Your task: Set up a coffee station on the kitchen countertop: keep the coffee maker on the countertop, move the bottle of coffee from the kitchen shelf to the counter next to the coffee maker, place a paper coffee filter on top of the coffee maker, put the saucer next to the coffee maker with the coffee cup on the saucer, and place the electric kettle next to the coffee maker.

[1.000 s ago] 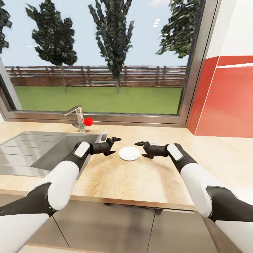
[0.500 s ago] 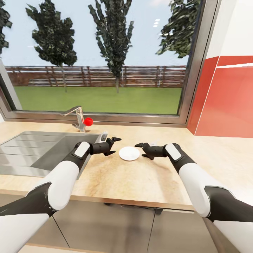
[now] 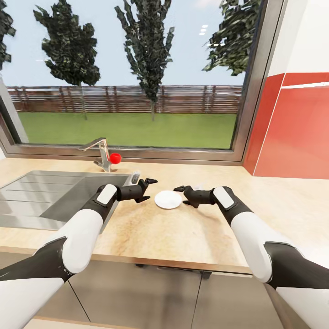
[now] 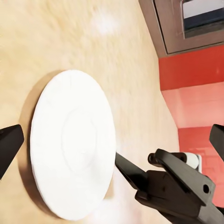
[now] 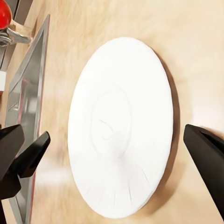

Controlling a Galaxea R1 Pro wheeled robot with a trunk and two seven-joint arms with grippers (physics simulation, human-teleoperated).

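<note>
Saucer [image 3: 168, 199] flat on countertop [image 3: 192, 233], between our left gripper [image 3: 147, 189] and right gripper [image 3: 183, 194], both spread wide and empty; we judge a low rim approach grips best

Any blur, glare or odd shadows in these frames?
Head view: sharp, evenly lit; saucer casts only a faint shadow on the countertop. Left wrist view: countertop grain smeared, pale glare patch beyond the saucer. Right wrist view: soft grain, dark shadow along the saucer rim.
</note>
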